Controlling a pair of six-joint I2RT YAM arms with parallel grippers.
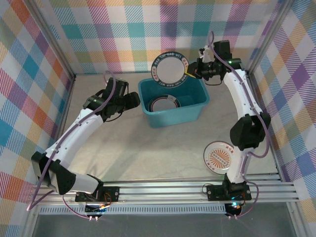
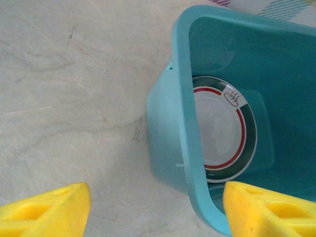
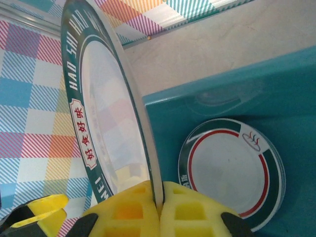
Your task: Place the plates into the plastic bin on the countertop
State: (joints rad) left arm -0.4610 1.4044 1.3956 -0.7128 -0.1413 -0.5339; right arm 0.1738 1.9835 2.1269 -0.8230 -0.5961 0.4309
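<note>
The teal plastic bin stands mid-countertop. One plate with a dark green and red rim lies flat inside it, seen also in the wrist views. My right gripper is shut on the edge of a green-rimmed plate with red characters, holding it on edge above the bin's far rim. An orange sunburst plate rests on the countertop by the right arm. My left gripper is open and holds nothing, level with the bin's left wall.
Plaid walls enclose the countertop on three sides. The right arm's lower links stand close beside the orange plate. Bare countertop stretches in front of the bin and to its left under the left arm.
</note>
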